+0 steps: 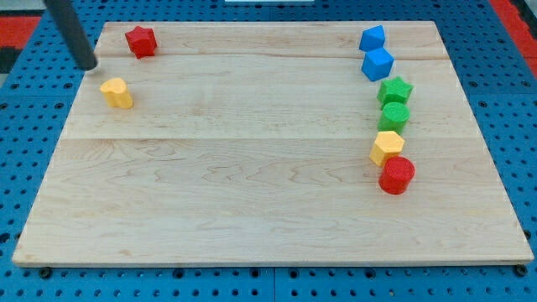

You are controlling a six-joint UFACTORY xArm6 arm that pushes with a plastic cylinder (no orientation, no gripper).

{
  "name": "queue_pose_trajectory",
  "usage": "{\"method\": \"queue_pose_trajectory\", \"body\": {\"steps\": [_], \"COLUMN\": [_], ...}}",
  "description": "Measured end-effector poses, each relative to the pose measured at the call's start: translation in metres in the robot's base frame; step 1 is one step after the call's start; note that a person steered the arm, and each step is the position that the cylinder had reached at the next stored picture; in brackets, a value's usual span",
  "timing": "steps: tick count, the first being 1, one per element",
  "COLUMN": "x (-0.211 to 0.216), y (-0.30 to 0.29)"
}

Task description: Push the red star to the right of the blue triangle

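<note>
The red star (141, 40) lies near the top left corner of the wooden board (252, 193). My tip (88, 66) is at the board's left edge, to the left of the red star and slightly below it, apart from it. Two blue blocks sit at the top right. The upper one (372, 38) looks like the blue triangle and the lower one (377, 63) like a blue cube. They are far from the red star, across the board.
A yellow block (117, 92) lies just below and to the right of my tip. Below the blue blocks a column runs down the right side: a green star (394, 89), a green cylinder (393, 116), a yellow hexagon (387, 147) and a red cylinder (397, 175).
</note>
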State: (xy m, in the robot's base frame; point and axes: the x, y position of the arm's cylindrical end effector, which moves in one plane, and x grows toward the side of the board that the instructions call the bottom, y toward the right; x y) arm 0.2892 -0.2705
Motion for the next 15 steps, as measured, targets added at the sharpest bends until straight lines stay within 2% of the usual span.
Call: {"method": "queue_pose_trajectory", "body": {"steps": [2,3,4,5,6,8,9,10,12,13,15], "x": [-0.026,-0.053,-0.050,-0.028,0.011,0.015,-0.002,-0.005,-0.042,-0.044,-0.061], "y": [-0.010,0.036,0.081,0.120,0.144,0.274,0.302,0.282,0.271,0.231,0.294]}}
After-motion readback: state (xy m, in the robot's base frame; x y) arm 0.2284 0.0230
